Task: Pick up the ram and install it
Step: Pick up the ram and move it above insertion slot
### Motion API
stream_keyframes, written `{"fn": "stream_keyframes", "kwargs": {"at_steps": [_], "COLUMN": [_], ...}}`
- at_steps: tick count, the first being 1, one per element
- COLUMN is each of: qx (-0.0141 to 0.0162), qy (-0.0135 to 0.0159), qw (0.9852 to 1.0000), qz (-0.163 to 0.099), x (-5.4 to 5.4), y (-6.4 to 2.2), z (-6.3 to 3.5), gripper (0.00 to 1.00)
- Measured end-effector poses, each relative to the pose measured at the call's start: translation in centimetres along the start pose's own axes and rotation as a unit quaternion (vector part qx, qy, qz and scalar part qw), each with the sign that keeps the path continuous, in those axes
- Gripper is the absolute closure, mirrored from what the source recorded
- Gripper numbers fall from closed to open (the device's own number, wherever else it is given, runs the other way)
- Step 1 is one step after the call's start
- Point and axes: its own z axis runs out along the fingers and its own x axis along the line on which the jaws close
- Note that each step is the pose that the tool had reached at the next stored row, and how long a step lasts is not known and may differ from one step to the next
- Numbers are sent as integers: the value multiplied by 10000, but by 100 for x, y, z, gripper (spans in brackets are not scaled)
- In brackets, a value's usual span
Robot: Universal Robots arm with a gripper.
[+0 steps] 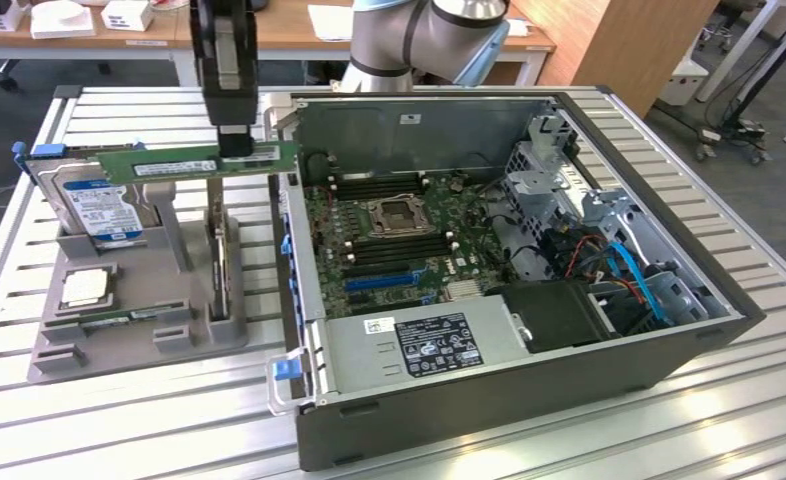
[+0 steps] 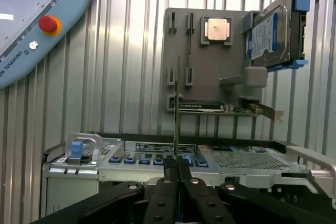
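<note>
**Exterior view.** The gripper (image 1: 237, 148) hangs above the slatted bench (image 1: 13, 400), its fingers (image 1: 237, 138) clenched on the ram (image 1: 166, 165). The green stick is held level in the air, clear of the grey parts holder (image 1: 140, 325). It sits at about 10 o'clock from the middle of the open computer case (image 1: 500, 400). A hard drive (image 1: 100, 205) stands in the holder at 8 o'clock from the fingers, and a processor (image 1: 86, 287) lies at 6 o'clock from the drive.

**Wrist view.** The ram (image 2: 177, 103) appears edge-on, pinched between the fingers (image 2: 169, 174).
</note>
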Motion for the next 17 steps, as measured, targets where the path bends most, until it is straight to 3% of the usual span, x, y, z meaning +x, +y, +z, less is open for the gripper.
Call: {"fn": "stream_keyframes", "kwargs": {"at_steps": [17], "qx": [0], "qy": [0], "qw": [10000], "qz": [-1], "x": [14], "y": [-375], "z": [-16], "gripper": [88]}}
